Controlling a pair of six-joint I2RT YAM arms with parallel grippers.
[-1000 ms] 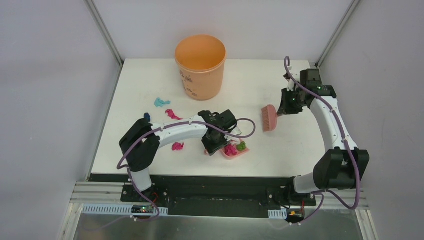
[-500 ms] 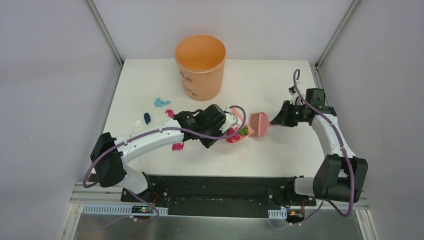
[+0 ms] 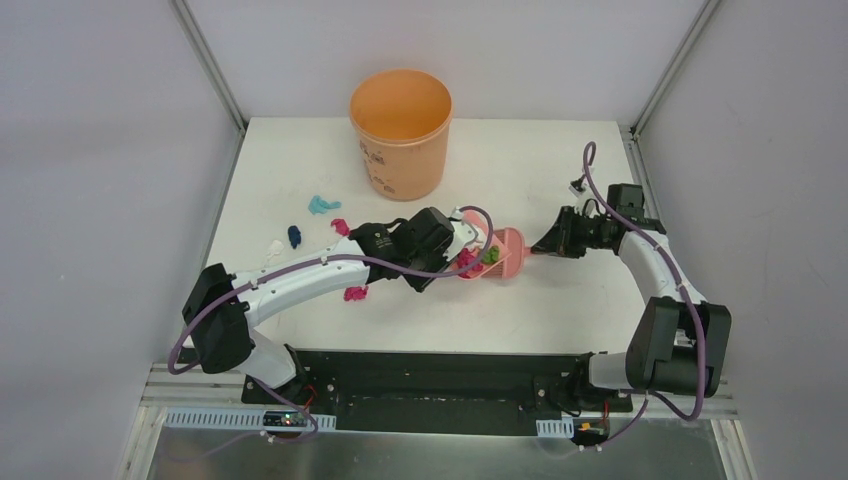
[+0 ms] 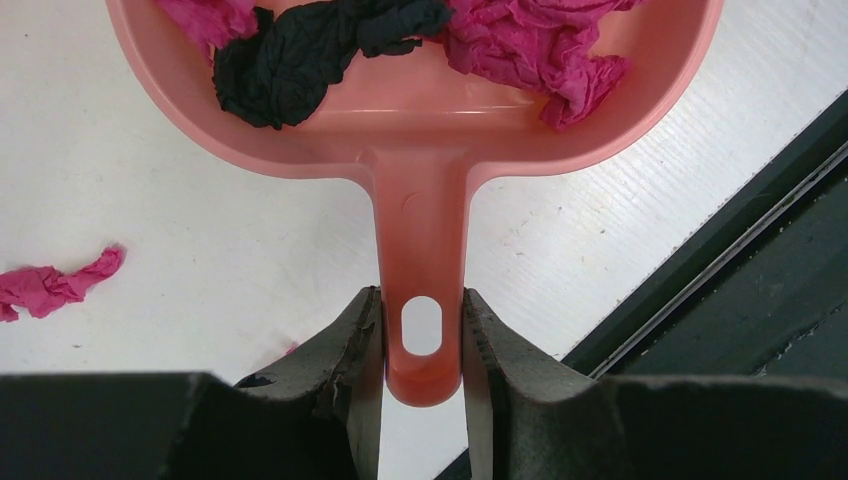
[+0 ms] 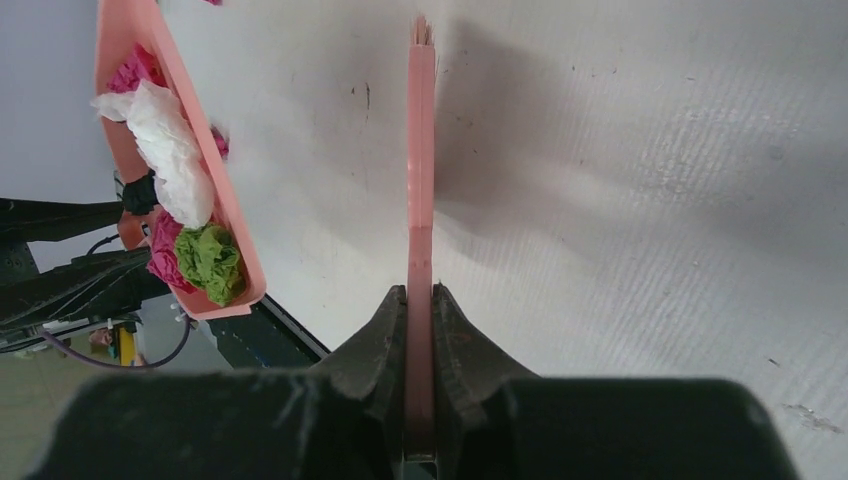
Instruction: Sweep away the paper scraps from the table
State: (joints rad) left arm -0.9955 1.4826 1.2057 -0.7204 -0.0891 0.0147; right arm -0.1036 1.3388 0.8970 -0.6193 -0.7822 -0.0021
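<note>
L jaws pinch dustpan (image 4: 420, 230) handle, scraps (image 4: 540, 50) inside; R jaws pinch brush (image 5: 421, 150); bucket (image 3: 405, 160) print unreadable.

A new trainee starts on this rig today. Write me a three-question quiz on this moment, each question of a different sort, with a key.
1. True or false: the left hand is clamped on the handle of the dustpan.
2. Which lies on the table, outside the dustpan? A) green scrap B) teal scrap C) yellow scrap
3. Fill in: the right hand is shut on the pink ___.

Key: 1 true. 2 B. 3 brush.
</note>
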